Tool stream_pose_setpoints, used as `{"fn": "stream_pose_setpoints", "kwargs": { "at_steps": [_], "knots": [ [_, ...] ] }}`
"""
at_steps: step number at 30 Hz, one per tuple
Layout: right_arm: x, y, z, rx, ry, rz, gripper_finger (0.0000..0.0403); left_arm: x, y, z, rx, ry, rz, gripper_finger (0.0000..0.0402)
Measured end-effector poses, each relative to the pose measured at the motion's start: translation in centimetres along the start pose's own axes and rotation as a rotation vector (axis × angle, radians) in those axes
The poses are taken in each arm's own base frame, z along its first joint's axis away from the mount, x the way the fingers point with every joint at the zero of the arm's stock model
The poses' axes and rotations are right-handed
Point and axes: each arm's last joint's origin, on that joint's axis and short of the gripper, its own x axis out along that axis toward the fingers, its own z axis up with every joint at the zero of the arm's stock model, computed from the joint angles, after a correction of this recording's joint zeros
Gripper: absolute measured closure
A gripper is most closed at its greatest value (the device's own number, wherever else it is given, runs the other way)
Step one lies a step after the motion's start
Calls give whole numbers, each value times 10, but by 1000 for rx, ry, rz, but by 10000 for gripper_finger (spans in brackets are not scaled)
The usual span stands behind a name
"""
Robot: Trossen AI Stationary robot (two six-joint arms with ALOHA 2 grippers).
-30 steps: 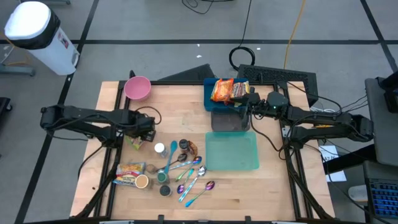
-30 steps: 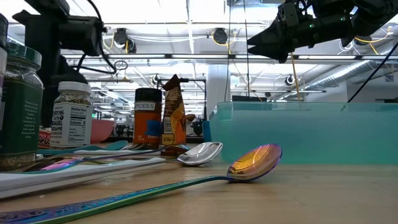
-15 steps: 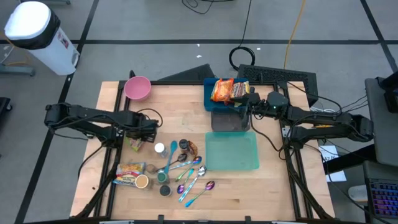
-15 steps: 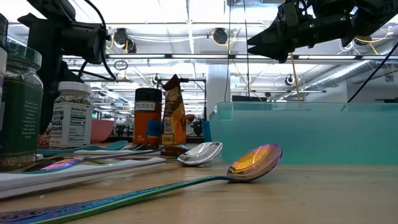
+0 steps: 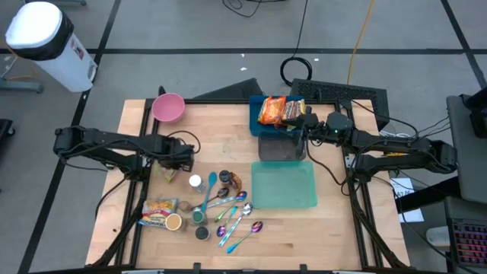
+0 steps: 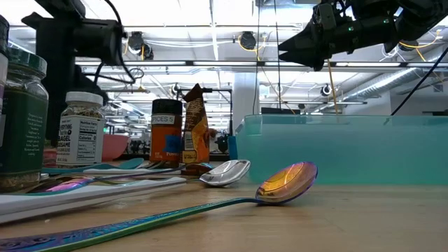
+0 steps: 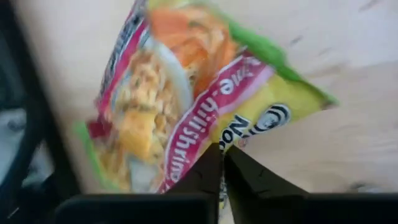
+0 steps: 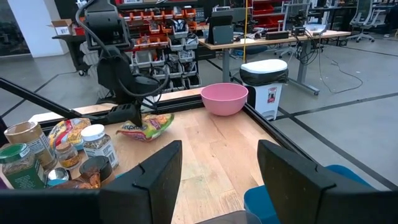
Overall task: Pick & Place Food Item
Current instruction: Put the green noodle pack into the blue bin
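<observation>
- Yellow-and-pink noodle packet (image 7: 186, 106) hangs just over the wooden tabletop (image 5: 335, 228) toward its left edge, below the pink bowl (image 5: 168, 107).
- My left gripper (image 5: 180, 157), half spread a second ago, is now clenched on the packet's edge.
- My right gripper (image 8: 217, 171) hasn't moved, parted and empty near the back edge, over the bins.

A pale wooden tabletop (image 5: 327, 221) carries a pink bowl (image 5: 168, 107) near one corner, a teal tray (image 5: 284, 185), spice jars (image 5: 196, 183) and spoons (image 5: 237, 215) mid-surface.
</observation>
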Motion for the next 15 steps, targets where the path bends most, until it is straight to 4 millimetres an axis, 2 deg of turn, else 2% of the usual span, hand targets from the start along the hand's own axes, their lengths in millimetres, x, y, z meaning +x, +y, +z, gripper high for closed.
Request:
{"fn": "stream_pose_setpoints", "kwargs": {
  "at_steps": [7,11,15],
  "knots": [
    [0,0,0,0,0,0,202,-18,-13,9,99,-135,-63,395],
    [0,0,0,0,0,0,202,-43,-22,21,151,-262,-90,395],
    [0,0,0,0,0,0,202,-79,-32,39,200,-438,-131,398]
  ]
}}
